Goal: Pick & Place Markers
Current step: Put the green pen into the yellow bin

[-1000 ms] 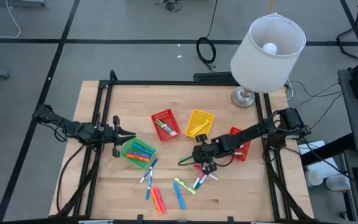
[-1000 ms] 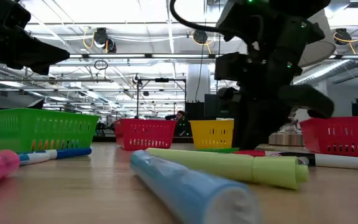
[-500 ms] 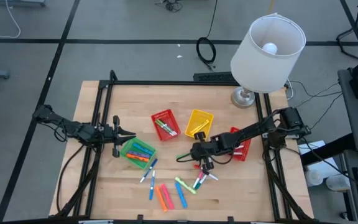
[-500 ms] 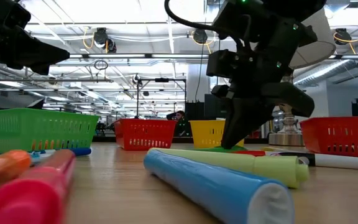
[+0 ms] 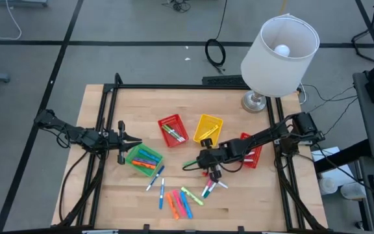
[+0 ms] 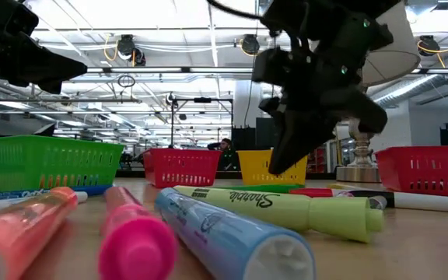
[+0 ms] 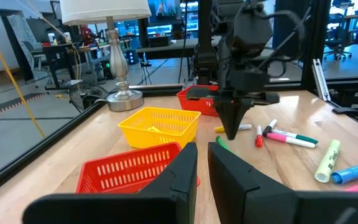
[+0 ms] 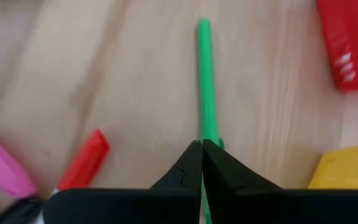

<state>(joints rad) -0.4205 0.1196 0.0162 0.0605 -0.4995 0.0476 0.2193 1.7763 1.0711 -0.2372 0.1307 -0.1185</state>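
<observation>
Shut and empty just above a thin green felt-tip marker (image 8: pixel 206 81) near the yellow mesh basket (image 5: pixel 208 128), the right gripper (image 8: pixel 202 149) hides its near end; the left gripper (image 7: pixel 202 163), jaws narrowly parted, holds nothing.

Thin green marker (image 8: pixel 205 74) flat on the wood, others scattered nearby.

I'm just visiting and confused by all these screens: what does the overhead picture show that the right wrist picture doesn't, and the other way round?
Only the overhead view shows the left gripper waiting beside the green basket, and the lamp. Only the right wrist view shows, close up, the right gripper shut and empty above the green marker, with a red cap lying nearby. Both show that marker, the wooden table and part of the yellow basket.
</observation>
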